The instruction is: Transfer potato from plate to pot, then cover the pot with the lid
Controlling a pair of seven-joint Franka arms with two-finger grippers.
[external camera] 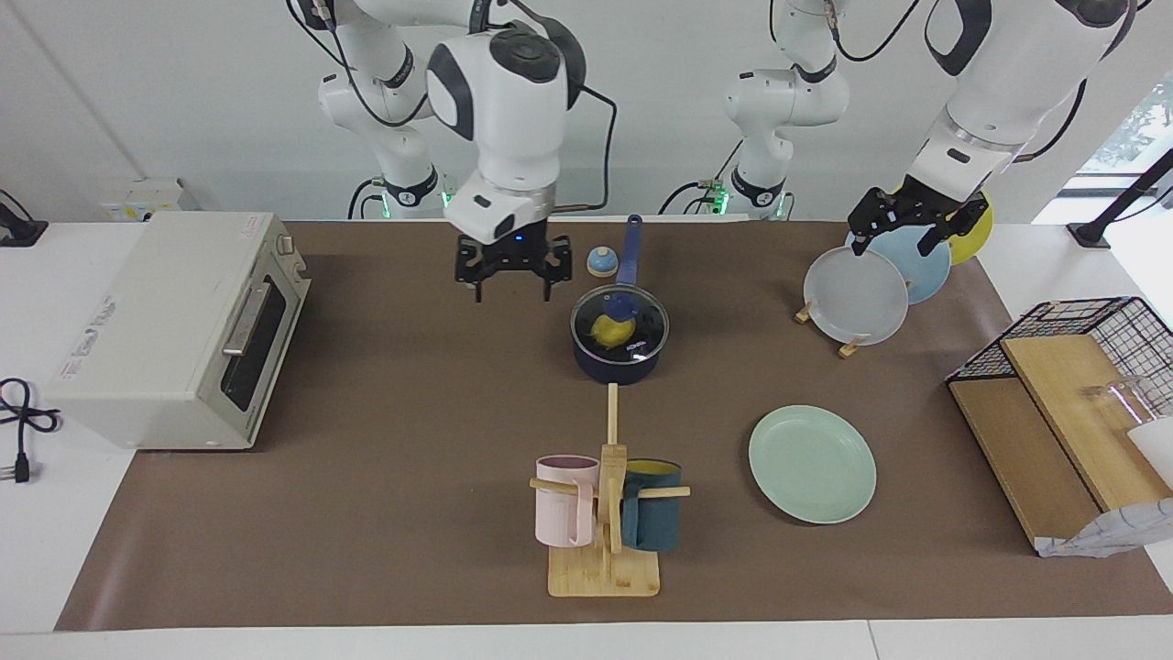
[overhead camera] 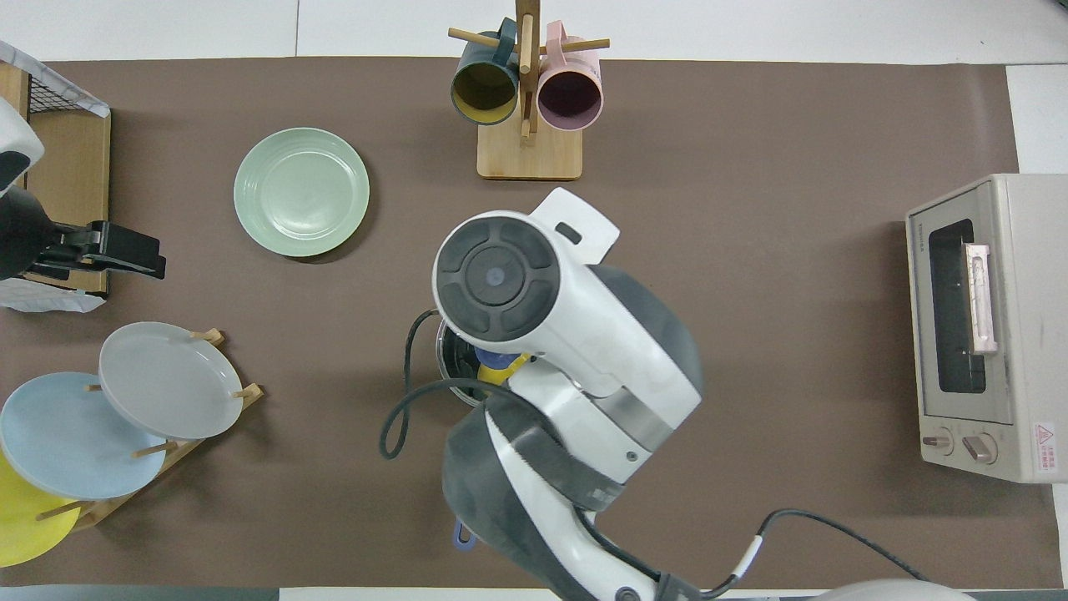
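**Lid on the pot, potato inside**

The lid [external camera: 620,316] covers the pot [external camera: 619,359], the potato [external camera: 607,328] visible through the glass. The plate [external camera: 812,464] lies bare. The right pincer [external camera: 511,270] hangs open beside the pot; the left pincer [external camera: 903,223] hovers over the plate rack [external camera: 848,345].

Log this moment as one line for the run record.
potato: in pot | lid: on pot | plate: bare | right gripper: open, raised beside pot | left gripper: waiting over plate rack

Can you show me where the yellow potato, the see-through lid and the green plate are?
Small bright yellow potato [external camera: 606,329]: facing view, its yellow side seen through the glass, inside the pot.
Round clear glass lid [external camera: 647,323]: facing view, the glass beside its blue knob.
Round pale mint-green plate [overhead camera: 301,191]: overhead view, its bare middle.
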